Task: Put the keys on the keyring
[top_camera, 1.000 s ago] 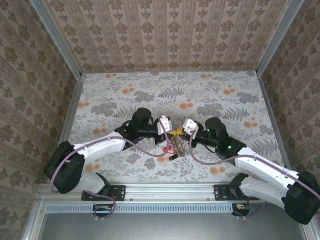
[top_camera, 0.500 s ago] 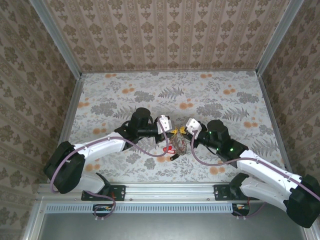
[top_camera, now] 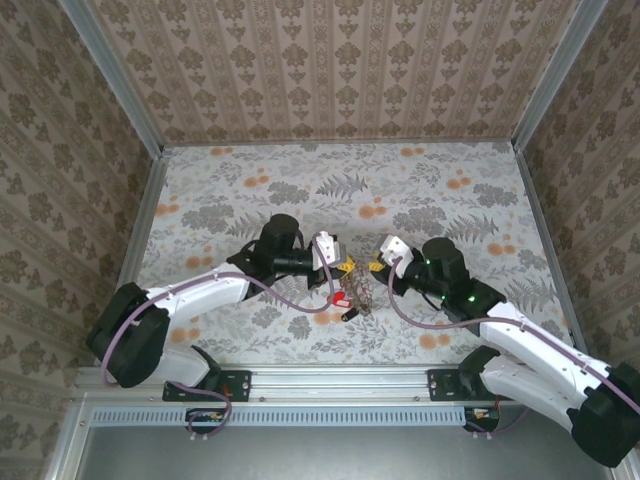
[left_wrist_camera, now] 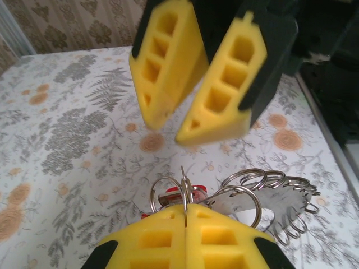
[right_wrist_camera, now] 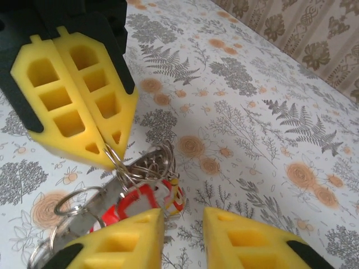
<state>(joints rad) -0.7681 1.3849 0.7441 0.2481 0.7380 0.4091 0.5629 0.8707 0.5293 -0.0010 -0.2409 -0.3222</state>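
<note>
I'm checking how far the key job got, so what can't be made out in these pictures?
Top external: the small red-headed metal keys are too tiny to count.
Left wrist: the shut left gripper, pinching a thin wire ring, hides most of the keys; which keys hang on the large flat silver-grey metal keyring is unclear.
Right wrist: the open right gripper and the bottom edge cut off the lower bunch.

Top view: both arms meet mid-table over the key bunch.
Left gripper (top_camera: 345,266) and right gripper (top_camera: 376,268) face each other, yellow tips near together above the floral table (top_camera: 250,180). Keys (top_camera: 342,299), red plus one black, bunch just below the tips, touching the silvery keyring (top_camera: 365,294). Left fingers shut, right fingers open.
</note>
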